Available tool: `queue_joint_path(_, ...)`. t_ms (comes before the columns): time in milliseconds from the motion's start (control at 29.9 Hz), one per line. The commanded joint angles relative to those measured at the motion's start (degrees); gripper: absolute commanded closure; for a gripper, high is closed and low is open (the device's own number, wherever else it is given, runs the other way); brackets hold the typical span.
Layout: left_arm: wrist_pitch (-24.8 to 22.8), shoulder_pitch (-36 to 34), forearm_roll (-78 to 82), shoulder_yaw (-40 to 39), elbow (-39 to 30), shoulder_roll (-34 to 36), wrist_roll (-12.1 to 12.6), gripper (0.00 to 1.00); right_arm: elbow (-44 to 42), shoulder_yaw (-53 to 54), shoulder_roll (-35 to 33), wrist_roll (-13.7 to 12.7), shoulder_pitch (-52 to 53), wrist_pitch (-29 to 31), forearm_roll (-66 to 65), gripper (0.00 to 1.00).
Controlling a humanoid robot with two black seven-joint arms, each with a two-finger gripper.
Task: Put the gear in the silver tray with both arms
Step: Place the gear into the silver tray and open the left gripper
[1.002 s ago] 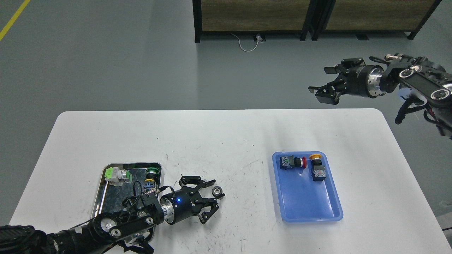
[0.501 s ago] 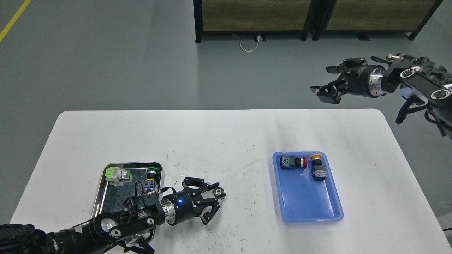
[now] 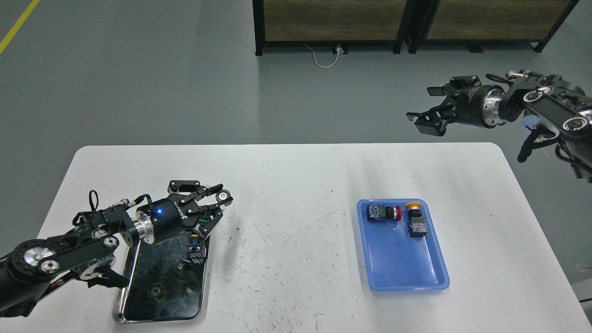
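The left gripper (image 3: 217,203) pinches the small gear (image 3: 225,196) above the far edge of the silver tray (image 3: 159,312), so it should lower gently before releasing, while the right gripper (image 3: 428,108) hangs spread beyond the desk (image 3: 300,185).

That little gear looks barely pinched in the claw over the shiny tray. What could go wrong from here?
The gear sits right at the tips of the left gripper, so it might slip early. It hangs near the right rim of the silver tray, so it might land on the table. It could also hit the push-button parts below.
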Motion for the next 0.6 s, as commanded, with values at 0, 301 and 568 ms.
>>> queue_joint_path(0, 0.06, 1.57, 0.0, 0.35, -5.16, 6.21, -0.36, 0.7, -0.92, 0.07, 1.35, -0.01, 0.07, -0.04, 0.0, 0.18)
queue_joint_path(301, 0.5, 8.77, 0.88, 0.61, -11.15, 14.13, -2.12, 0.7, -2.06, 0.07, 2.67, -0.01, 0.07, -0.21, 0.0, 0.18)
queue_joint_path(568, 2.78, 13.79, 2.99, 0.87, -10.53, 13.61, -2.56, 0.69, -3.2, 0.07, 4.51, -0.01, 0.07, -0.21, 0.0, 0.18)
